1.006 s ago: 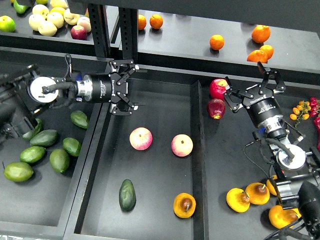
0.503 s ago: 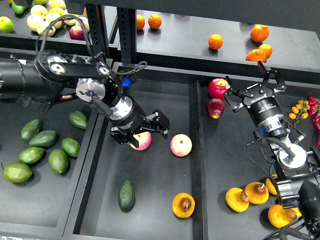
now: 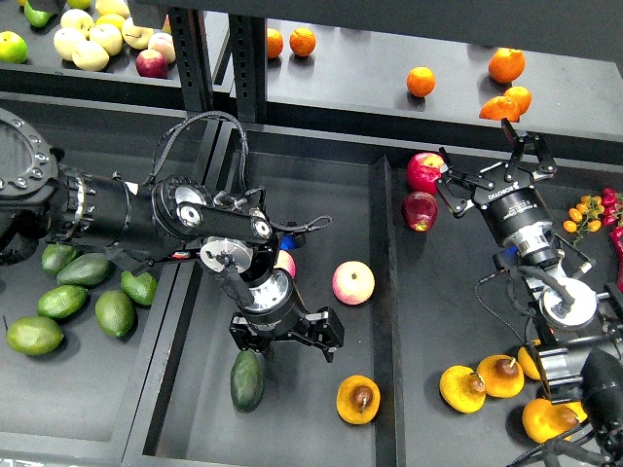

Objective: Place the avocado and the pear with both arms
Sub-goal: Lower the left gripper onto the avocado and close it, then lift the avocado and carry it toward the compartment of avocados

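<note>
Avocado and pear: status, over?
Left gripper open, fingers above the avocado, not gripping. Right gripper open, idle by red apples. Pear untouched in centre tray. Nothing blocking.

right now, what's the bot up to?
The left gripper hangs open just above the avocado in the middle tray, apparently lining up to grasp it; no contact is visible. The pear lies untouched to the avocado's right in the same tray. The right gripper is open and empty over the right side, near two red apples. Nothing is held yet.
</note>
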Tool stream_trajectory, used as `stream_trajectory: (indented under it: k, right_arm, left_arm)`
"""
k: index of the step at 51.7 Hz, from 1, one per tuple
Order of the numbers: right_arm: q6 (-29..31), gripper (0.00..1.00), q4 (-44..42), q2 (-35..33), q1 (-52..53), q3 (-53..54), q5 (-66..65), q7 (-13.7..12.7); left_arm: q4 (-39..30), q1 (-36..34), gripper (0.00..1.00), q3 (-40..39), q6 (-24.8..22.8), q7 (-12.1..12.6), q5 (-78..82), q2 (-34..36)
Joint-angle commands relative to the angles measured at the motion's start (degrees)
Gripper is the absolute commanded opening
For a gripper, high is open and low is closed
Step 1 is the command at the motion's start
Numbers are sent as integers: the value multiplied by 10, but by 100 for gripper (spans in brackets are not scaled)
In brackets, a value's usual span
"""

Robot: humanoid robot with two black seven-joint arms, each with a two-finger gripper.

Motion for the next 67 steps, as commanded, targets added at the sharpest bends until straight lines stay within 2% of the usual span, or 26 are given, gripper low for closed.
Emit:
stream_trajectory:
  k: [1,13,30,53,67]
  right_arm:
    - [0,100,1,0,-2,0,0,0]
    - [0,100,2,0,-2,0,0,0]
    - [0,100,1,0,-4,-1,0,-1]
    - [0,100,3,0,-4,-1,0,0]
    - [0,100,6,0,-7,-1,0,-1]
  left_arm:
    - [1,27,98,-12,0,0,34,5]
    - [-13,97,98,-108,0,0,205,23]
    - [0,103,98,-107,0,0,266,37]
    - [46,126,98,-106,0,0,275,20]
    - [76,160,98,-107,0,0,300,16]
